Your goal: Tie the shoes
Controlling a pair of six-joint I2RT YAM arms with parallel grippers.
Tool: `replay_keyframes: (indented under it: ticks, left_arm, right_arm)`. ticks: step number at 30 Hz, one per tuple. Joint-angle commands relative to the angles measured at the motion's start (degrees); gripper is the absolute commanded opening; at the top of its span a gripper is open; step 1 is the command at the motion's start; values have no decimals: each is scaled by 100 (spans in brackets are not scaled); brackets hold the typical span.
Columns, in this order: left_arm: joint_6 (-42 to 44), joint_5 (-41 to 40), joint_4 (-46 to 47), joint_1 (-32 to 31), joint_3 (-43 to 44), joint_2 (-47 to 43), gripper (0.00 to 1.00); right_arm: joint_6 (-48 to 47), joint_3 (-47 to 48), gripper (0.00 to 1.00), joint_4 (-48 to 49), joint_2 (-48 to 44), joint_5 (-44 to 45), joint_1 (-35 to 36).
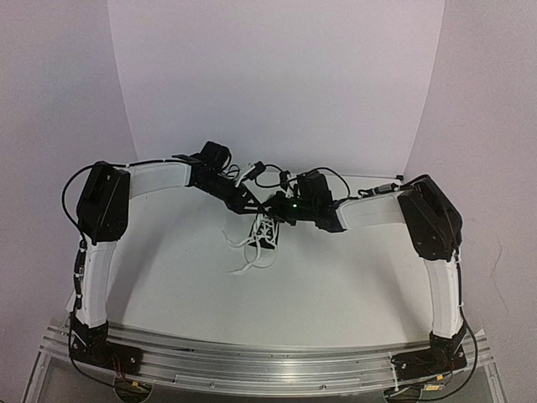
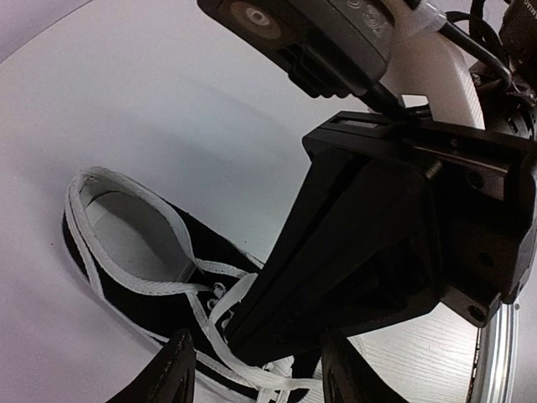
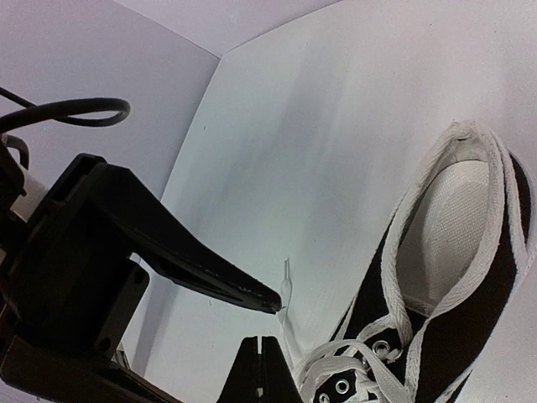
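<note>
The black sneaker [image 1: 267,231] with white sole lies at mid-table, and its white laces [image 1: 246,254] trail toward the near side. Both grippers meet right above it. My left gripper [image 2: 262,379] is open, with a lace [image 2: 220,342] running between its fingers [image 2: 172,374] over the shoe [image 2: 126,281]. My right gripper [image 3: 261,357] is shut just left of the shoe [image 3: 470,311]. A lace end [image 3: 286,290] with a clear aglet runs close beside its tips; I cannot tell if it is pinched. The right gripper's body [image 2: 377,243] fills the left wrist view.
The left gripper's black finger [image 3: 193,256] reaches in just above my right fingertips. A white flat backdrop [image 1: 277,84] stands behind the table. The aluminium base rail [image 1: 268,361] runs along the near edge.
</note>
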Motion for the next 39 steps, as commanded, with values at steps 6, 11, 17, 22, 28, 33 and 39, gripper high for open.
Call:
replay_keyframes:
  ticks: [6, 11, 17, 22, 28, 33, 39]
  left_arm:
    - [-172, 462, 255, -43, -176, 46, 43]
    - [-105, 551, 574, -12, -689, -284, 46]
    - [-646, 342, 1297, 14, -1040, -305, 46]
    - [-990, 389, 1532, 12, -839, -182, 46]
    - [-772, 265, 1354, 13, -575, -157, 47]
    - [-826, 222, 1523, -7, -626, -39, 35]
    - [-829, 205, 1616, -21, -558, 35, 14]
  right_arm:
    - [316, 262, 0, 80, -40, 358, 75]
    - [441, 374, 0, -72, 0, 455, 75]
    - [487, 448, 0, -160, 63, 370, 75]
    - [426, 414, 0, -215, 23, 411, 75]
    - [454, 489, 0, -223, 92, 348, 75]
    - [423, 577, 0, -251, 107, 289, 77]
    - [431, 587, 0, -260, 146, 173, 78]
